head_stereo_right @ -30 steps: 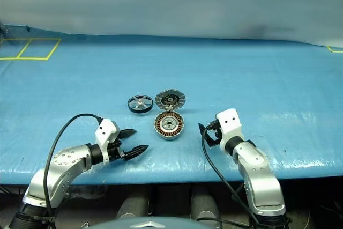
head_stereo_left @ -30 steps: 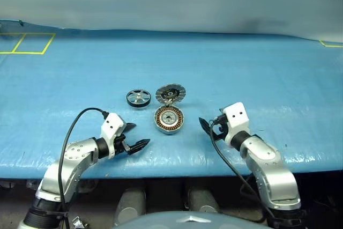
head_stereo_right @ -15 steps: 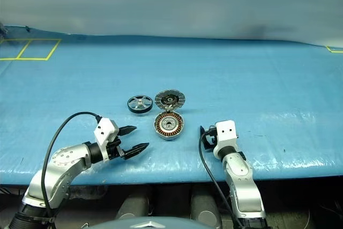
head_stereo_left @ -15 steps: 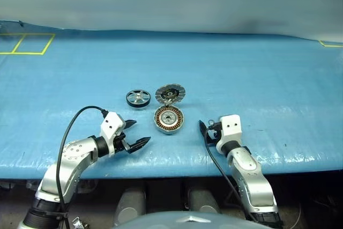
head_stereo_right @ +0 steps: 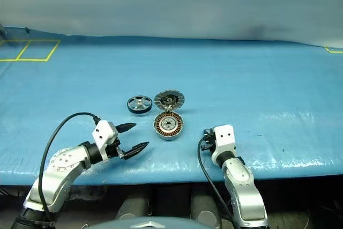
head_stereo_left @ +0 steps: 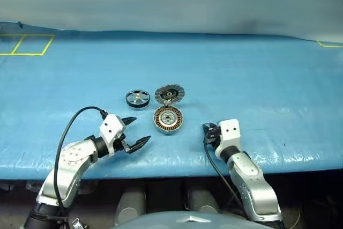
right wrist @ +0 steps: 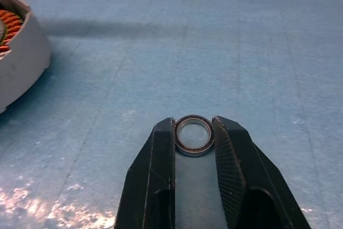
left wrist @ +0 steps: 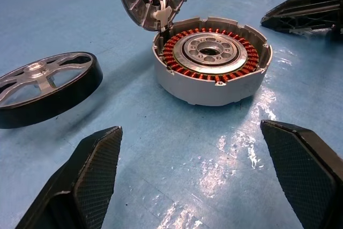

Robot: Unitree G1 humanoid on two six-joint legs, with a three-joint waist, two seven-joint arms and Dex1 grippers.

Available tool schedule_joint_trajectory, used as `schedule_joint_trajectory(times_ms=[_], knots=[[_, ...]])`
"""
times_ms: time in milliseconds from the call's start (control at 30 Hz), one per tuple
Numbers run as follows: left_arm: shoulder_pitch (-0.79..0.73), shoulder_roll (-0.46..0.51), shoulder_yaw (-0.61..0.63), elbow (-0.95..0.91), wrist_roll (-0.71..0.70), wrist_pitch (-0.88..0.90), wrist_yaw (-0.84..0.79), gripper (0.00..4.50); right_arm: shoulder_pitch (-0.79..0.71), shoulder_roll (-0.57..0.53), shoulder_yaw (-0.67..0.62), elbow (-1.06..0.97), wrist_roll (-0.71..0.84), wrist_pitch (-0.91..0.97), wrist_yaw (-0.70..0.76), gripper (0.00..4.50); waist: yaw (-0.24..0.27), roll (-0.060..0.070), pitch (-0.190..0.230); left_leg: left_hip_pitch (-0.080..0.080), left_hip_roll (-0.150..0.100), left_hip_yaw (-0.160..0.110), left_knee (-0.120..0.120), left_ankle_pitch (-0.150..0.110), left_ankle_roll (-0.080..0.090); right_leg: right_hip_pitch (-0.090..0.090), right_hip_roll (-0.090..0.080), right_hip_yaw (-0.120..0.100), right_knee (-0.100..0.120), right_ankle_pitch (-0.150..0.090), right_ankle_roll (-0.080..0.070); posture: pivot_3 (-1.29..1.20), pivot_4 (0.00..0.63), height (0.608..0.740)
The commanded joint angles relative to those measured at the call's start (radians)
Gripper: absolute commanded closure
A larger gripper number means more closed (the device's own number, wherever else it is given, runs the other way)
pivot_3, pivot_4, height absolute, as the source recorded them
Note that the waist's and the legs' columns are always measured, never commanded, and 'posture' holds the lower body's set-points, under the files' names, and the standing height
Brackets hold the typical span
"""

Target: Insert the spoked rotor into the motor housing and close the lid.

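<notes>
Black-rimmed and shiny inside, the one spoked rotor is lying flat on the blue desk, just to the left of the motor housing. The housing is sitting open, its one lid standing up behind it, so the rotor can probably drop in. Near the housing, the left gripper is waiting with jaws spread wide. On the housing's other side, the right gripper is pinching one small metal ring.

Test bench (taped blue mat)
</notes>
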Motion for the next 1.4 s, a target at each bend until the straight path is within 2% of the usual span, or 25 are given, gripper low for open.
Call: schedule_joint_trajectory(times_ms=[33,200,533,1400], knots=[[0.017,-0.024,0.0,0.019,0.01,-0.074,-0.001,0.0,-0.057,-0.025,0.044,-0.117,0.011,0.066,0.031,3.84,0.0,0.0,0.0,0.0,0.0,0.0,0.0,0.0,0.0,0.0,0.0,0.0,0.0,0.0,0.0,0.0,0.15,0.74],[0.036,-0.056,0.005,0.048,0.006,-0.139,-0.001,0.0,-0.177,-0.09,0.132,-0.184,0.011,0.165,0.097,3.84,0.002,0.001,0.0,-0.001,0.0,0.001,0.001,0.0,0.0,0.0,0.0,0.001,0.0,0.0,0.001,0.0,0.15,0.74],[0.043,-0.05,0.016,0.047,-0.005,-0.124,-0.008,0.0,-0.305,-0.039,0.204,-0.138,0.054,0.224,0.119,3.84,0.001,0.001,0.0,-0.001,-0.001,0.0,0.001,0.0,0.0,-0.001,0.001,-0.001,0.0,0.001,0.001,0.0,0.15,0.74],[0.035,-0.049,0.015,0.05,-0.01,-0.089,-0.016,0.0,-0.341,0.017,0.227,0.059,0.074,0.189,0.127,3.84,-0.007,0.001,0.0,-0.001,-0.003,0.0,0.001,0.0,0.0,-0.001,0.002,0.0,0.0,0.002,0.0,0.0,0.15,0.74]])
